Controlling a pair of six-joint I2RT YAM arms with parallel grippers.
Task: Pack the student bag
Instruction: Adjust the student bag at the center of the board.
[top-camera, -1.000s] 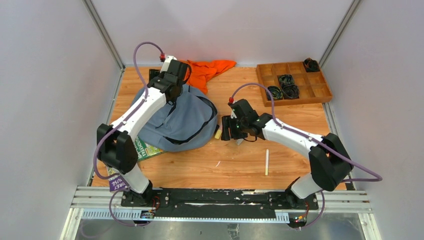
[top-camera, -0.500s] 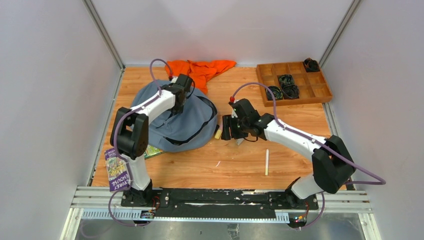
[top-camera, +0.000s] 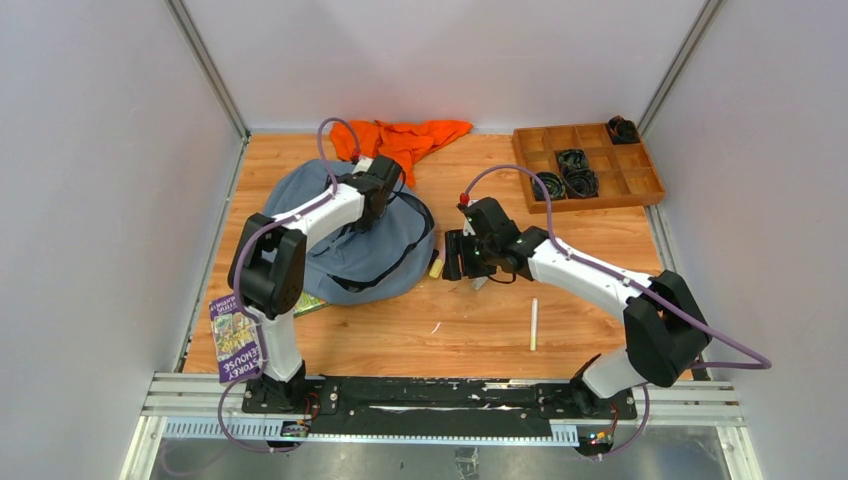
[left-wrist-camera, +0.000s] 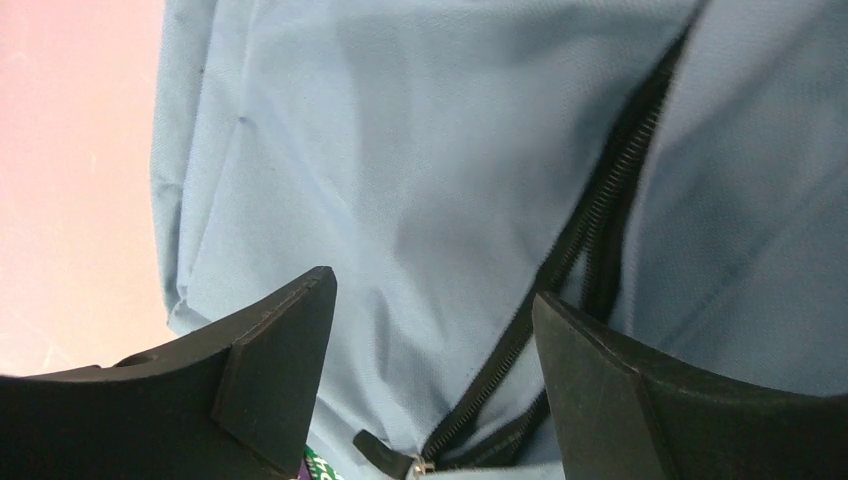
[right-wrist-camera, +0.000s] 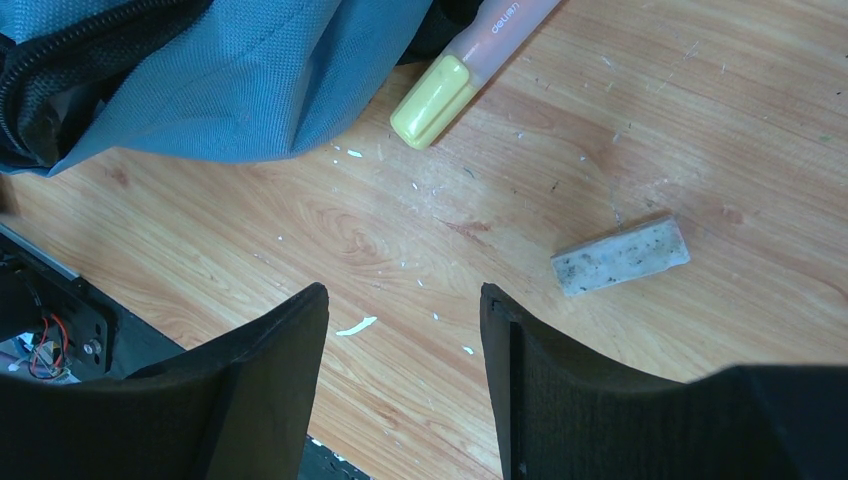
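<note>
The student bag lies slumped on the left half of the table, grey-blue with dark zipper lines. My left gripper hovers over its far right part, open and holding nothing. In the left wrist view, the left gripper frames bag fabric, with the zipper and its black pull between the fingers. My right gripper is low over the wood just right of the bag, open and empty. In the right wrist view, bare table shows between the right gripper's fingers.
A yellow-capped highlighter lies against the bag's edge, with a dirty eraser nearby. A white stick lies further front. A green book pokes from under the bag, and a purple book lies front left. Orange cloth and a wooden tray sit at the back.
My left arm has swung right and nearer, from the bag's far edge to its upper right, and its jaws opened a little wider. The purple book is uncovered. The right arm is still.
</note>
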